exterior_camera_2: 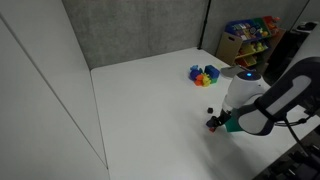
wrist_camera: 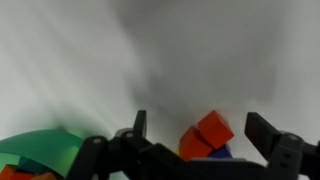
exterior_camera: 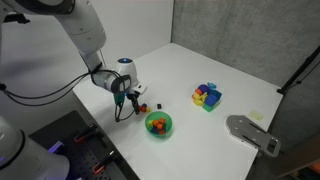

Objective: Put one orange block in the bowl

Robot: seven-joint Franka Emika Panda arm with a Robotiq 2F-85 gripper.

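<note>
The claw (wrist_camera: 197, 122) hangs spread by the tabletop's near edge, the orange block (wrist_camera: 212, 130) between its jaws, unpinched; the bowl (exterior_camera: 168, 128) waits just beside it — gripping, carrying and dropping look left to do.

The arm (exterior_camera: 82, 30) is made of smooth, rounded white segments and ends in a pale grey wrist housing (exterior_camera: 122, 72) that carries a small blue light (exterior_camera: 125, 62). Below it the gripper (exterior_camera: 134, 98) is black, with a thin dark cable (exterior_camera: 121, 108) looping beside it. In the wrist view its fingers (wrist_camera: 266, 132) are blocky, angular, matte-black pieces.
</note>
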